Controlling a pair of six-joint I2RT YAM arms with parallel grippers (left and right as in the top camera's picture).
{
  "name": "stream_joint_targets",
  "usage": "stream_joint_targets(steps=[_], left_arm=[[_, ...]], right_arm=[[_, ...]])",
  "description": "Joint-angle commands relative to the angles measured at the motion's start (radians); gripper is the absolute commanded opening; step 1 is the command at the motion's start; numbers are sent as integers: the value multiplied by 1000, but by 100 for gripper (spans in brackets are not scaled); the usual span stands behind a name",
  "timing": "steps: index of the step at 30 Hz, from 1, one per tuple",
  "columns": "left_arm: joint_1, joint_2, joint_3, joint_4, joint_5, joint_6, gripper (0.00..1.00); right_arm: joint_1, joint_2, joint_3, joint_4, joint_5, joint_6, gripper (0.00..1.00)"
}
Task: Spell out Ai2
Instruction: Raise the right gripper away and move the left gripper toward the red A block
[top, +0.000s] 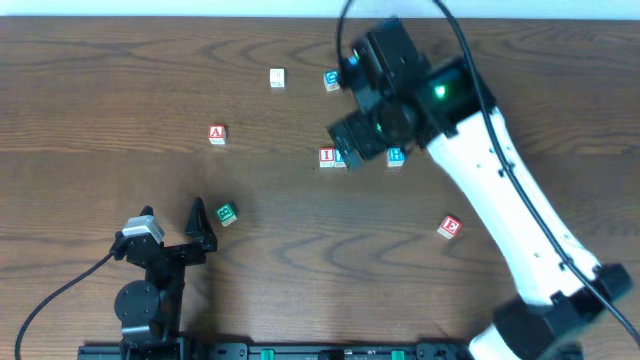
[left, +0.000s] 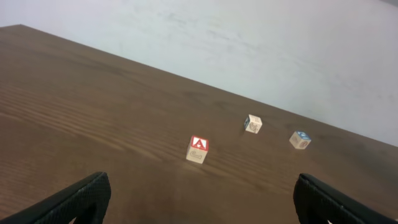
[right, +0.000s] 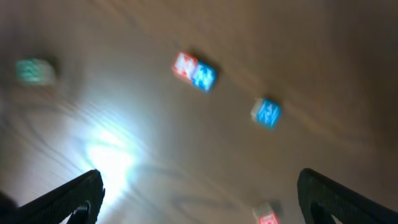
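A dark, grained wood table (top: 120, 70) with a slight sheen is seen; pale painted wooden blocks (left: 198, 150) are scattered.

The brown wooden worktop (top: 100, 80) carries three red-faced wooden cubes (top: 217, 134), three blue-faced cubes (top: 396, 156), one green-faced cube (top: 226, 214) and one pale cube (top: 277, 77).

Dark wood table (top: 100, 80), pale wall (left: 280, 50)

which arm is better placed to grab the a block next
Left. In its wrist view the A block sits straight ahead of the open left hand, nothing between. The right hand hangs by the I block, farther from the A.
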Motion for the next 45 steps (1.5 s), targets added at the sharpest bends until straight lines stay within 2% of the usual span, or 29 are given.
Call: stream_joint_targets(steps=[1, 4, 8, 11, 12, 14, 17, 19, 23, 28, 32, 36, 39, 45], left_arm=[[5, -2, -34, -16, -29, -7, 95], [5, -2, -34, -18, -19, -8, 95], [5, -2, -34, -13, -19, -31, 95], [5, -1, -34, 48, 71, -204, 95], [5, 0, -34, 81, 101, -222, 96], [5, 2, -12, 134, 108, -232, 96], [5, 63, 91, 79, 32, -169, 96], [5, 172, 171, 53, 21, -117, 96], [5, 415, 299, 53, 22, -98, 96], [5, 837, 539, 42, 21, 28, 96], [5, 1163, 779, -42, -23, 84, 96], [0, 1461, 1070, -199, -33, 116, 96], [-8, 1582, 1184, -245, -32, 121, 96], [-8, 1678, 1202, -239, 90, 101, 95]], right_arm=[[-9, -133, -217, 58, 39, 54, 99], [-8, -285, -357, 131, 38, 53, 99], [-8, -413, -428, 187, 13, 53, 99], [-8, -438, -436, 221, 20, 53, 99], [-8, -438, -436, 234, 20, 53, 99], [-8, -434, -436, 287, 20, 53, 99], [-11, -420, -436, 396, 20, 53, 99], [-17, -416, -436, 460, 20, 53, 99], [-33, -408, -436, 534, 21, 53, 99], [-74, -408, -436, 556, 21, 53, 99], [-101, -408, -436, 555, 21, 53, 99], [-124, -408, -436, 556, 21, 53, 99], [-128, -408, -436, 555, 21, 53, 99], [-128, -408, -436, 533, 21, 53, 99]])
